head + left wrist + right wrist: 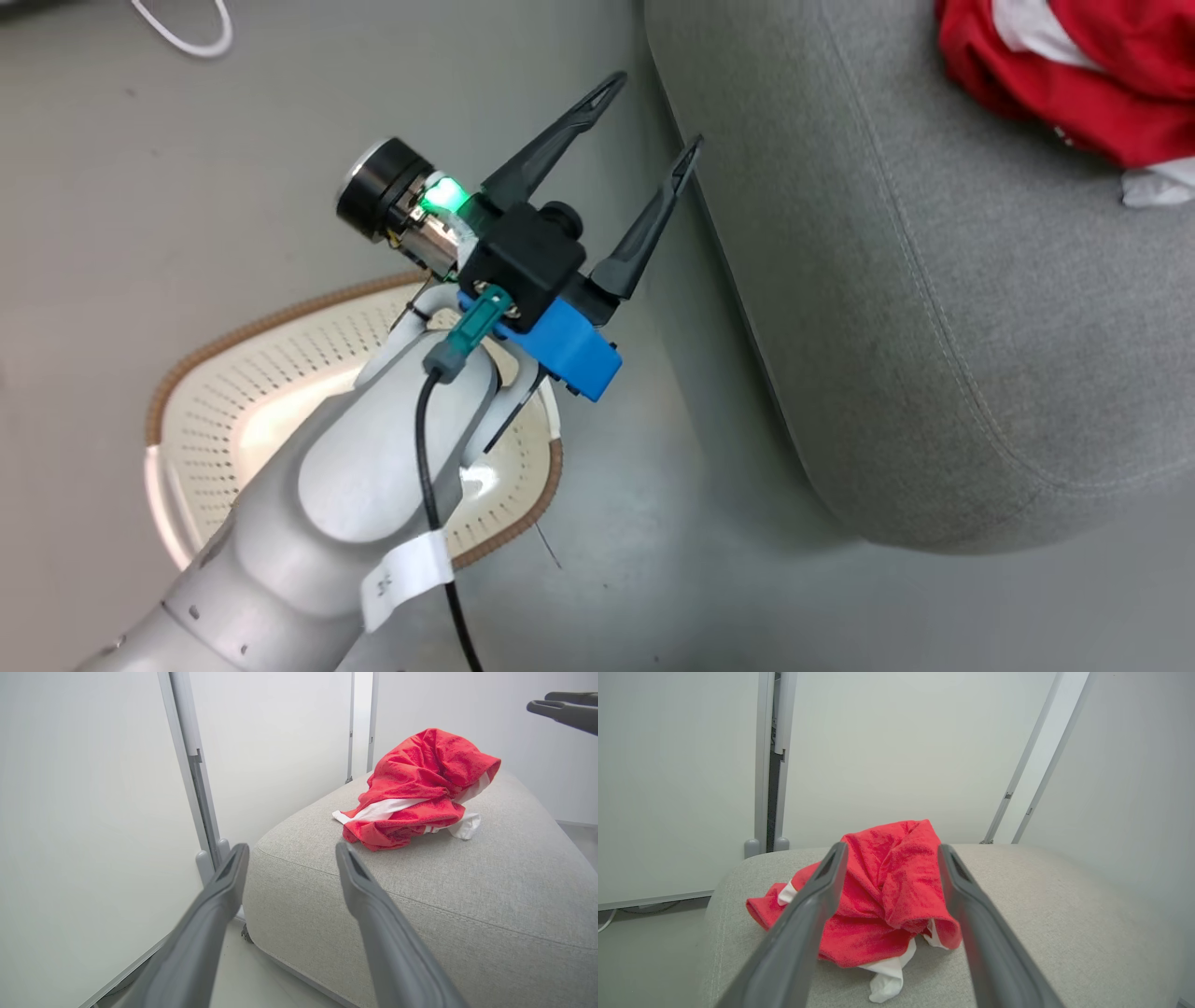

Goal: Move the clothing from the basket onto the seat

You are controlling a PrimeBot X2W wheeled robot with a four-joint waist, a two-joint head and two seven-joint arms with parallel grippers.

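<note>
The clothing [416,788] is lying heaped on the seat [490,896], not yet in the basket [224,411]. The right gripper [892,851] and left gripper [649,121] are both standing wide open, gripping nothing.

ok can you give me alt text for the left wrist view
Crumpled red-and-white clothing lies on the grey seat, nothing touching it. The left gripper, jaws open and empty, points at the seat's near corner; white wall panels stand behind.
</note>
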